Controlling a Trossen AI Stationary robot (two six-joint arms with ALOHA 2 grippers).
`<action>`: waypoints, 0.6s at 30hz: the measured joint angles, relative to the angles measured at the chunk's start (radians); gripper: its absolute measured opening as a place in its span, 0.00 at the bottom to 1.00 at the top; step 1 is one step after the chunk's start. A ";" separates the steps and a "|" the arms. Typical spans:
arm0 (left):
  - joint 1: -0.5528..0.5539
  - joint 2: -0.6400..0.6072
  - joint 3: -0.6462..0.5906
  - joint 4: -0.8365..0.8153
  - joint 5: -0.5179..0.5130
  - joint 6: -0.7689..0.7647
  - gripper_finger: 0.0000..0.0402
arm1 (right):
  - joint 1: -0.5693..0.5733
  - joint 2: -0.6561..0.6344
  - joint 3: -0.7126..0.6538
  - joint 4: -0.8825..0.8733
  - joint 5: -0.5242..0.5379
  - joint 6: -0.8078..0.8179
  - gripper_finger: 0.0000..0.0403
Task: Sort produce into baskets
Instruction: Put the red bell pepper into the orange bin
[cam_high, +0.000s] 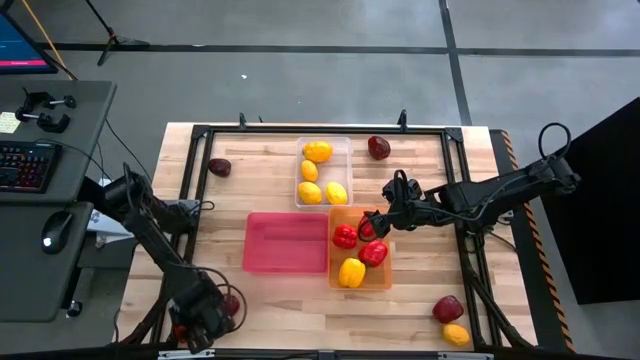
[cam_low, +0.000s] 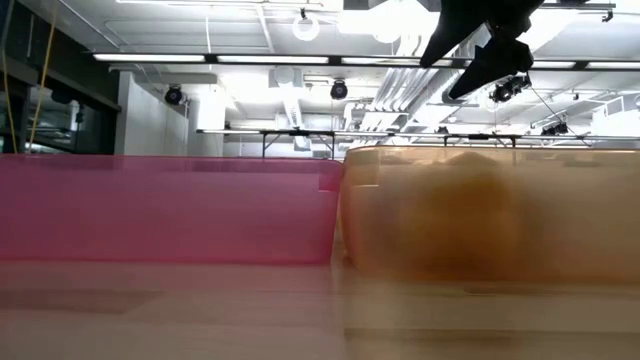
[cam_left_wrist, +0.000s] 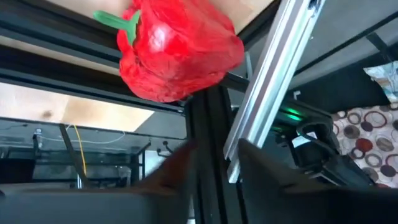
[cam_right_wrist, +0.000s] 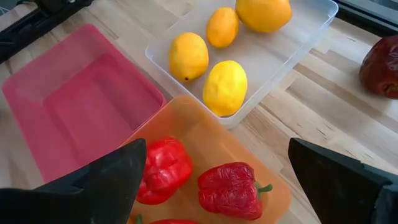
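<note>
My right gripper is open and empty above the far end of the orange bin. That bin holds three red peppers and a yellow pepper. The clear bin holds several yellow citrus pieces. The pink bin is empty. My left gripper is mostly closed at the table's near left corner. A red pepper lies on the table just ahead of its fingers, untouched.
Loose on the table are maroon pieces at the far left, the far middle and the near right. A yellow-orange piece lies beside the near right one. A black metal frame runs around the table's edge.
</note>
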 joint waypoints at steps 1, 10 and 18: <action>-0.004 0.000 -0.001 0.001 -0.006 -0.001 0.18 | 0.000 0.000 0.000 0.000 0.000 0.000 0.94; -0.006 0.000 -0.076 0.067 -0.043 -0.046 0.01 | 0.000 0.000 0.000 0.000 0.004 -0.026 0.94; -0.006 0.000 -0.126 0.172 -0.043 -0.066 0.00 | 0.000 0.000 0.000 -0.002 0.007 -0.026 0.94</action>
